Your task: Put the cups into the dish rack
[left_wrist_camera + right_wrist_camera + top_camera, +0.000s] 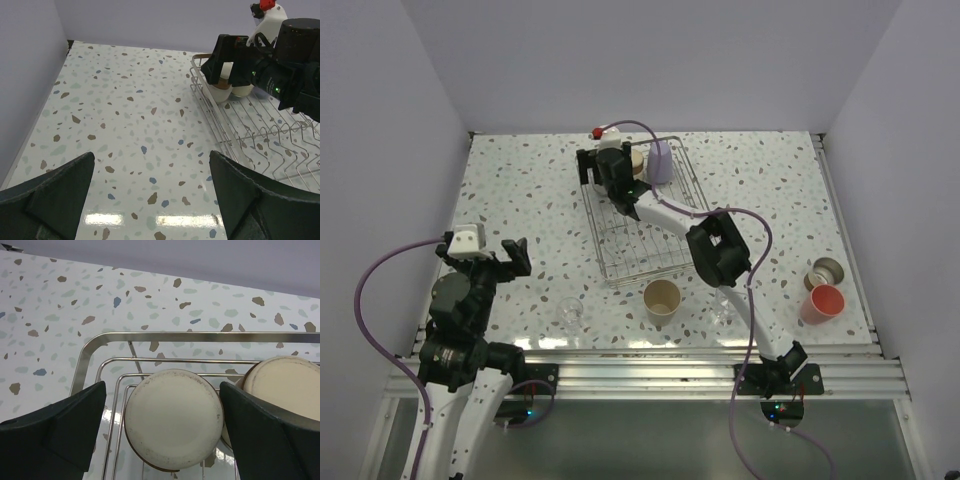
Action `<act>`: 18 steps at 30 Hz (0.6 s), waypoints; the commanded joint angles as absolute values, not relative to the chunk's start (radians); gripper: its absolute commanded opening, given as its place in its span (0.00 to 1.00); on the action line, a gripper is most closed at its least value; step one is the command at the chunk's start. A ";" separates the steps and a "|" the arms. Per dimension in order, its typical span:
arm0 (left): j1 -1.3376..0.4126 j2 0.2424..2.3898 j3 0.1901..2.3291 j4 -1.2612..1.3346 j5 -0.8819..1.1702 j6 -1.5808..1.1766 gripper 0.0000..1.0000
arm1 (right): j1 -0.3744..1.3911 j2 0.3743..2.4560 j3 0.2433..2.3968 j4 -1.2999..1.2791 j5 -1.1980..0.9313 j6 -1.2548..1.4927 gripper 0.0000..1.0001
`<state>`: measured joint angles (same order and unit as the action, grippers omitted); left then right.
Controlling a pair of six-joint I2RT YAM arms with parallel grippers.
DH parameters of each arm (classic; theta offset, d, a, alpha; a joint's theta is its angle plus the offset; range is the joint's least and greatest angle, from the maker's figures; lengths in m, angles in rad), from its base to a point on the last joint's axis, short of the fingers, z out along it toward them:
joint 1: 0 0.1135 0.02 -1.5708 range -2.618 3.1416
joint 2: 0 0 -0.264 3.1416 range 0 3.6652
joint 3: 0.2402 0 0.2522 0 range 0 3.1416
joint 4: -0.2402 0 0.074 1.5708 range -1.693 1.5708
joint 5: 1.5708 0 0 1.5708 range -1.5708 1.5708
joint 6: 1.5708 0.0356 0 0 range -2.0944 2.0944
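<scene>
Wire dish rack [642,256] on bench [520,200], holding one lavender cup [661,162] and two upturned tan-based cups [173,418]; right hand [162,435] spread above one, left hand [150,200] spread, empty.

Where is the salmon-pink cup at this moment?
In the top view the salmon-pink cup sits on the right side of the table, well outside the dish rack. It is right beside the steel cup, on the side nearer the arms' bases.

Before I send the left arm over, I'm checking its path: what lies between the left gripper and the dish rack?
Nothing but bare speckled tabletop: the left wrist view shows it running from the open left gripper to the dish rack.
</scene>
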<state>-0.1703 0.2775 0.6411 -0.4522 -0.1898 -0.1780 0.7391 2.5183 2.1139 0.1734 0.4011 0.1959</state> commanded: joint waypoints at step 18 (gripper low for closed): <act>-0.163 0.475 0.814 -0.504 -0.141 -0.147 1.00 | 0.778 1.623 1.323 0.371 0.290 0.247 0.98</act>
<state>-0.1642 0.3885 0.7139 -0.4889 -0.1825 -0.1638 0.7712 1.7638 1.4830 0.2893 0.3111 0.1989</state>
